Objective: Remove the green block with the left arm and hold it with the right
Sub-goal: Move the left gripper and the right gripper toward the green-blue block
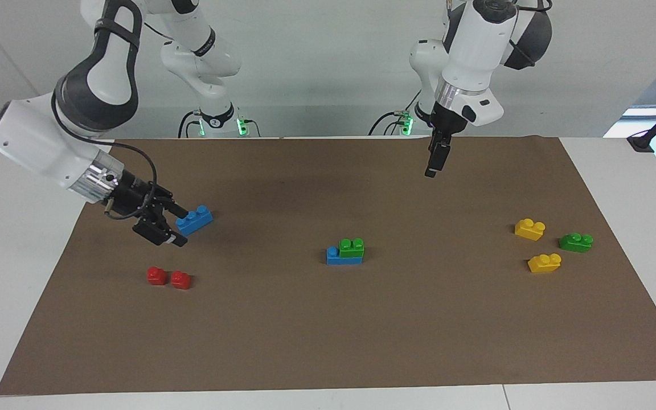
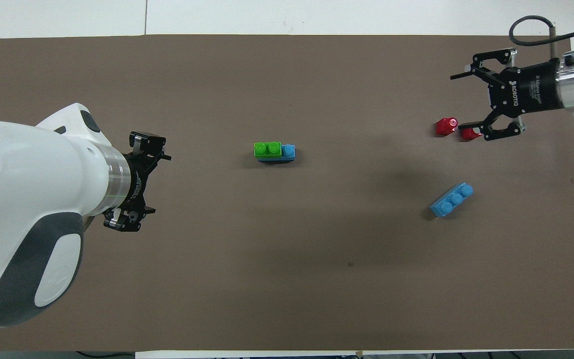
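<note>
The green block (image 1: pixel 352 247) (image 2: pixel 267 148), bright with two studs, sits on one end of a blue brick (image 1: pixel 341 258) (image 2: pixel 289 150) in the middle of the brown mat. My left gripper (image 1: pixel 431 166) (image 2: pixel 161 184) hangs open high over the mat, toward the left arm's end from the stack, holding nothing. My right gripper (image 1: pixel 179 226) (image 2: pixel 457 103) is open and empty, high over the mat at the right arm's end. In the overhead view one of its fingers overlaps a red block.
A loose blue three-stud brick (image 1: pixel 194 220) (image 2: pixel 451 199) and two red blocks (image 1: pixel 156 275) (image 1: pixel 180 279) lie at the right arm's end. Two yellow blocks (image 1: pixel 529 228) (image 1: pixel 544 262) and a darker green brick (image 1: pixel 575 242) lie at the left arm's end.
</note>
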Action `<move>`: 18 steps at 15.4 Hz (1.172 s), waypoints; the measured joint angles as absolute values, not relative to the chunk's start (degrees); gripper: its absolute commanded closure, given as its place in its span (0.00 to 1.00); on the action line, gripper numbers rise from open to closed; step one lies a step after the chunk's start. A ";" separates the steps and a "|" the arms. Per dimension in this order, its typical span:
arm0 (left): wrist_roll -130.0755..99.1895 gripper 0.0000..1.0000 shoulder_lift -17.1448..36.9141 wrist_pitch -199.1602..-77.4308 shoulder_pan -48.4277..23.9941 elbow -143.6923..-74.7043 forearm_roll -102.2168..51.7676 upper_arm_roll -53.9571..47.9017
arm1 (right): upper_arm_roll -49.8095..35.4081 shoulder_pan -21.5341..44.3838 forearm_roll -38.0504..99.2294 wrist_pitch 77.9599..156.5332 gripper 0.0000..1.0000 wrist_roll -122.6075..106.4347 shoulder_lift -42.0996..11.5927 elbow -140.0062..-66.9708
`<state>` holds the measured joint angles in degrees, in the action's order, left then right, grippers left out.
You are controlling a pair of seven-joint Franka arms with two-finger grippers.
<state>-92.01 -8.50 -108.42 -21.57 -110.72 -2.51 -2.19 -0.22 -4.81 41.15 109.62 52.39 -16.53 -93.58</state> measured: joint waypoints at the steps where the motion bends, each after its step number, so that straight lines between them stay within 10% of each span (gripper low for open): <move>1: -93.08 0.00 -8.10 -108.53 -21.69 -110.76 -2.51 -2.18 | -0.26 -3.84 42.38 111.04 0.00 52.54 -17.95 -93.43; 18: -110.63 0.00 11.32 -114.01 -25.62 -98.86 -2.52 -2.15 | -1.08 4.77 45.62 112.17 0.00 74.61 -26.31 -86.01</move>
<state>-110.63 11.32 -114.01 -25.62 -98.86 -2.52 -2.15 -1.08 4.77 45.62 112.17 74.61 -26.31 -86.01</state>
